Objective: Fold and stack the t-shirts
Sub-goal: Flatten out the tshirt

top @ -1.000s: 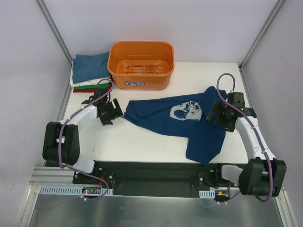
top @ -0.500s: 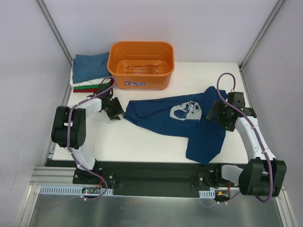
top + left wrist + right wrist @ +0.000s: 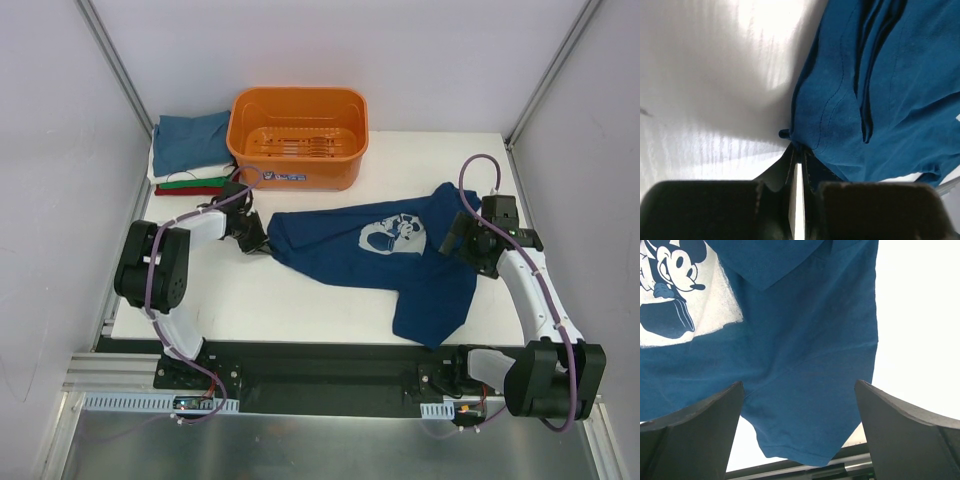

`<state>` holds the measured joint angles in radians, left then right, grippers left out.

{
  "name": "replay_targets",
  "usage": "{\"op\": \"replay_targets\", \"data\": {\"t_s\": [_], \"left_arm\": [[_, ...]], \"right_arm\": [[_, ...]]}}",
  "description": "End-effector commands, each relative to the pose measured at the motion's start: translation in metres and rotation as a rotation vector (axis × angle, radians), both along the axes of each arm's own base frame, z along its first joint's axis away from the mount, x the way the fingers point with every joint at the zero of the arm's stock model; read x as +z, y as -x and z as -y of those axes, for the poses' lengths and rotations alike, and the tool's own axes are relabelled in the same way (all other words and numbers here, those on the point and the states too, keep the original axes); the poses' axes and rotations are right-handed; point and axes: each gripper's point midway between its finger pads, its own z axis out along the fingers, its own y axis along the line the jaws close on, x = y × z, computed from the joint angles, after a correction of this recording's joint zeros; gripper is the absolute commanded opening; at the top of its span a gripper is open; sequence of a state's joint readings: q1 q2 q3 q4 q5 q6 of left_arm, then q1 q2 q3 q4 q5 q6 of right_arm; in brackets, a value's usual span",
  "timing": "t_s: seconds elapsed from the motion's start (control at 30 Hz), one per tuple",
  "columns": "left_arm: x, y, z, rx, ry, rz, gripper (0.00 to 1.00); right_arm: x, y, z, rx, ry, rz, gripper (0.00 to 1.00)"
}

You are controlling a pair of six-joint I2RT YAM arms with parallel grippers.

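A dark navy-blue t-shirt (image 3: 370, 250) with a white cartoon print lies crumpled across the middle of the table. My left gripper (image 3: 255, 240) is at its left corner, jaws pressed together on the cloth edge. In the left wrist view the left gripper (image 3: 799, 150) pinches that edge of the navy t-shirt (image 3: 880, 90). My right gripper (image 3: 462, 245) hovers open over the shirt's right side. In the right wrist view the right gripper (image 3: 799, 385) has its fingers wide apart above the navy t-shirt (image 3: 805, 340), nothing between them. Folded t-shirts (image 3: 190, 145) are stacked at the back left, teal on top.
An orange plastic basket (image 3: 298, 135) stands at the back, right of the folded stack. White, green and red folded edges (image 3: 195, 183) show under the teal one. Bare white table (image 3: 300, 300) lies in front of the shirt; the shirt's lower part hangs near the front edge.
My left gripper moved right to the navy shirt's left corner and shut on it. The right gripper stayed open in place.
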<state>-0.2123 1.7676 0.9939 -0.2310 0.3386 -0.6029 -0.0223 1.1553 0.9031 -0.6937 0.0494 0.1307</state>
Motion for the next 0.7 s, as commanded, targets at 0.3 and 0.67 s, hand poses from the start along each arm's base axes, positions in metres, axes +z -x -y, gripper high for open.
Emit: {"op": "replay_targets", "data": {"t_s": [0.3,0.67], "left_arm": [[0.032,0.094,-0.045,0.176,-0.131,-0.051,0.00],[0.034,0.121,-0.058,0.262,-0.157,0.008,0.00]], "right_arm": [[0.004,0.007,-0.001,0.029,0.007,0.001,0.97],[-0.010,0.041,-0.022,0.089,-0.078,-0.122,0.97]]}}
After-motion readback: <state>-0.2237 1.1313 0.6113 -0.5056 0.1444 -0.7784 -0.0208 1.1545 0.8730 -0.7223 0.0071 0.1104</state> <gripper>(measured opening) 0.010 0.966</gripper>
